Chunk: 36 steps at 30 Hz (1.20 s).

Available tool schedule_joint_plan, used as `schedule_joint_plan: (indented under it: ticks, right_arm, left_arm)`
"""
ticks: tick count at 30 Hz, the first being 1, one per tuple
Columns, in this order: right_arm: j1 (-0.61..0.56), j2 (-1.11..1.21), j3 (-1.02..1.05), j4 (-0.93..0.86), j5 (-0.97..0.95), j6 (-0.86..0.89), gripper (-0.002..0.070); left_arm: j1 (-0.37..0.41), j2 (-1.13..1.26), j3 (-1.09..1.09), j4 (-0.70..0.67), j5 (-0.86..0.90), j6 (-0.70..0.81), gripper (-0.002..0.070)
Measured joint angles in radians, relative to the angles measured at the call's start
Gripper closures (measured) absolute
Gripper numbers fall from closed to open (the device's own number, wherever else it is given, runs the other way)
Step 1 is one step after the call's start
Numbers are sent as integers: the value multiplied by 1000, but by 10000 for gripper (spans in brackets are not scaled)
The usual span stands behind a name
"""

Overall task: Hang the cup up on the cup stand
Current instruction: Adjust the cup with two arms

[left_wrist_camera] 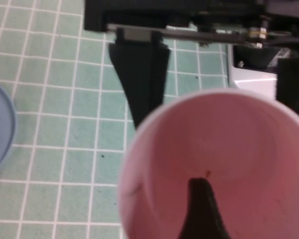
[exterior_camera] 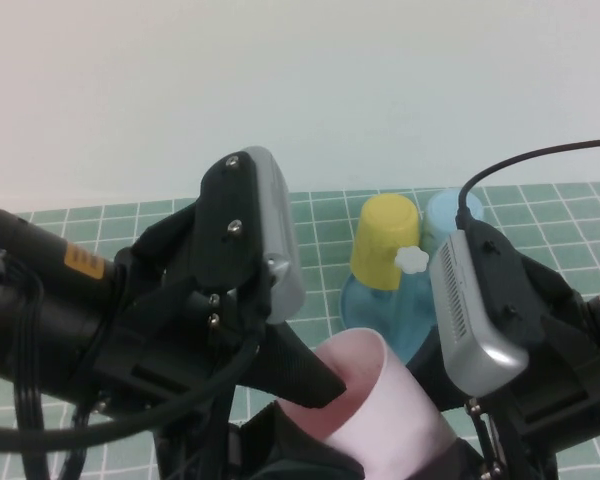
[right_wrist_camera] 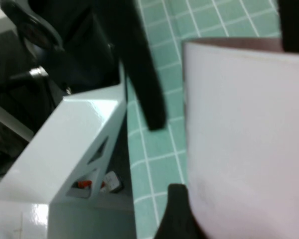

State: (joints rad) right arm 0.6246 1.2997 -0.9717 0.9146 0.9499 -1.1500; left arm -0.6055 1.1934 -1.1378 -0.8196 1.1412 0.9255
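The pale pink cup hangs above the mat between my two arms, tilted with its mouth up toward the left arm. My right gripper is spread across the cup's body, one finger pressed on its wall. My left gripper is open; one finger reaches inside the cup and the other stands outside, apart from the wall. The cup stand, a blue dish base with a white flower knob, sits behind the cup.
A yellow cup and a light blue cup hang upside down on the stand's pegs. The green grid mat covers the table. The stand's blue rim shows in the left wrist view.
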Motion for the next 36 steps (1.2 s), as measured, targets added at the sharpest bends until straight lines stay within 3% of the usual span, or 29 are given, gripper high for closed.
schedule_joint_plan:
  ticks: [21, 29, 36]
  right_arm:
    - [0, 0, 0, 128, 26, -89, 126]
    - [0, 2, 0, 133, 11, -98, 126]
    - [0, 4, 0, 128, 7, -100, 126]
  left_arm:
    - [-1, 0, 0, -2, -2, 15, 251]
    - [-1, 0, 0, 24, -4, 15, 307]
    - [-1, 41, 0, 30, 9, 13, 314]
